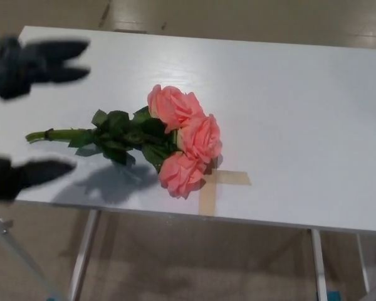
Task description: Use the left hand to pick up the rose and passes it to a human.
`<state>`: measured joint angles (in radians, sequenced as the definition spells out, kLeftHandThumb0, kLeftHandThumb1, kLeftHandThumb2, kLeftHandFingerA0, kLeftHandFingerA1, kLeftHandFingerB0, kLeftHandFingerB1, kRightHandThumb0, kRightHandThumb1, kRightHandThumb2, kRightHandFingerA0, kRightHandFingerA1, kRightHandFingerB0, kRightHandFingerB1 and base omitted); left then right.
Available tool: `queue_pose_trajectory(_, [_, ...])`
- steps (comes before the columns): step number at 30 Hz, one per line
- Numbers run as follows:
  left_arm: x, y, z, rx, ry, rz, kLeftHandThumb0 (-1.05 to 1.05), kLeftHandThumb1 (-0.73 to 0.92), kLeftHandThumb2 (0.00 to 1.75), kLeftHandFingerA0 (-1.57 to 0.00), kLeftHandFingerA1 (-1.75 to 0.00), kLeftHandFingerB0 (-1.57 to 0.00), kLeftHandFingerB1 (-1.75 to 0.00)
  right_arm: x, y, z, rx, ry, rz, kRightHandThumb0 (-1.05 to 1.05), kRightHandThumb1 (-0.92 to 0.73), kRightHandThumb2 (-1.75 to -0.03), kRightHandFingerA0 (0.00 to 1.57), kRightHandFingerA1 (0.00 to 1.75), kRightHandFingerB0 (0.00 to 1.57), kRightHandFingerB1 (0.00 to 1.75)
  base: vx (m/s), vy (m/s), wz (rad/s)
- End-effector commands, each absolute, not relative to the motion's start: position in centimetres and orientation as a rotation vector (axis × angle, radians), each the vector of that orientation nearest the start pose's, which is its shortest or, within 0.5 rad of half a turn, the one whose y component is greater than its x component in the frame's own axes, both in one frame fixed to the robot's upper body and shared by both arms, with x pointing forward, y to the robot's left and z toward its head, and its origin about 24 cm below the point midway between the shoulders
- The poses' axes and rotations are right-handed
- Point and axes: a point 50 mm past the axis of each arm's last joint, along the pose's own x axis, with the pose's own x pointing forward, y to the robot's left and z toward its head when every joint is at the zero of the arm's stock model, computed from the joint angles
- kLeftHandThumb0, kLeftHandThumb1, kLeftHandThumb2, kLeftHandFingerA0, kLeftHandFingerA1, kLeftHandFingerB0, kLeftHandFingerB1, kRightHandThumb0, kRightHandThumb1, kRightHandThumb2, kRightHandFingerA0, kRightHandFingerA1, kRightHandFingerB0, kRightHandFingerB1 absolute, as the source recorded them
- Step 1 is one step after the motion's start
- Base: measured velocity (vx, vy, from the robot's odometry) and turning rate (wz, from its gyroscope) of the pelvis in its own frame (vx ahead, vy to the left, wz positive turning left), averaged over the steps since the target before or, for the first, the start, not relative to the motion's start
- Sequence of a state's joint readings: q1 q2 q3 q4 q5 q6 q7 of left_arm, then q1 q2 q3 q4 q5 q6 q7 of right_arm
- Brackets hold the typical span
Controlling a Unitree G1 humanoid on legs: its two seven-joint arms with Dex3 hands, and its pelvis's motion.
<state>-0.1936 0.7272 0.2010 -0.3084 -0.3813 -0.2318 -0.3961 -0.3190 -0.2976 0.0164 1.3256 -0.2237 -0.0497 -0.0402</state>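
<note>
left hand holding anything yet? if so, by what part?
Nothing held. The left hand is open, fingers spread above and below the stem end of the rose, not touching it. The rose lies flat on the table.

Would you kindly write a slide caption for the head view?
Open left hand poised over the stem end of a pink rose lying on a white table.
</note>
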Motion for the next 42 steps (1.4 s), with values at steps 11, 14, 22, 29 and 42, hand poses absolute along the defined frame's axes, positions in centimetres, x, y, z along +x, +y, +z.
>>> queue_pose_trajectory(11, [38.0, 20.8, 20.2, 0.967, 0.015, -0.283, -0.6, 0.36, 0.77, 0.0, -0.12, 0.0, -0.16, 19.7, -26.0, -11.7, -0.494, 0.993, -0.028, -0.33, -0.56, -0.71, 0.67, 0.53, 0.49, 0.47, 0.0, 0.0, 0.0])
queue_pose_trajectory(14, [38.9, 20.1, 19.6, 1.066, 0.069, -0.295, -0.6, 0.35, 0.78, 0.0, -0.12, 0.0, -0.16, 19.5, -26.0, -11.8, -0.485, 0.996, -0.032, -0.33, -0.56, -0.72, 0.67, 0.53, 0.5, 0.47, 0.0, 0.0, 0.0])
queue_pose_trajectory(22, [40.0, 19.1, 16.7, 1.28, 0.161, -0.341, -0.6, 0.35, 0.78, 0.0, -0.15, 0.0, -0.19, 19.2, -26.0, -12.0, -0.482, 1.002, -0.03, -0.33, -0.57, -0.72, 0.66, 0.53, 0.51, 0.48, 0.0, 0.0, 0.0])
queue_pose_trajectory(29, [40.8, 19.1, 15.7, 1.282, 0.259, -0.337, -0.56, 0.35, 0.76, 0.0, -0.18, 0.0, -0.2, 19.6, -26.0, -11.8, -0.491, 0.998, -0.029, -0.33, -0.57, -0.72, 0.66, 0.53, 0.5, 0.47, 0.0, 0.0, 0.0])
queue_pose_trajectory(42, [41.2, 17.9, 14.0, 1.315, 0.337, -0.339, -0.59, 0.42, 0.53, -0.05, -0.26, 0.0, -0.25, 19.7, -25.6, -11.8, -0.47, 0.992, -0.016, -0.33, -0.58, -0.73, 0.64, 0.53, 0.5, 0.47, 0.0, 0.0, 0.0])
